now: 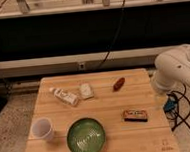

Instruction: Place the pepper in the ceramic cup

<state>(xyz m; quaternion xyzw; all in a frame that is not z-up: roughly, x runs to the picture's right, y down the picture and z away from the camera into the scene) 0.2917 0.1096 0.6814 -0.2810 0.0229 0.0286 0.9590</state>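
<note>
A small dark red pepper (119,83) lies on the far right part of the wooden table (111,106). A white ceramic cup (42,129) stands upright near the front left edge, and nothing shows inside it. My white arm (180,69) hangs beside the table's right edge. My gripper (166,103) points down below the arm, just off the right edge, well to the right of the pepper and far from the cup. It holds nothing that I can see.
A green bowl (86,137) sits at the front centre, next to the cup. A white bottle (64,96) lies on its side and a white packet (86,91) lies beside it, towards the back, left of centre. A dark snack bar (136,115) lies at the right front. Cables run behind the table and by the arm.
</note>
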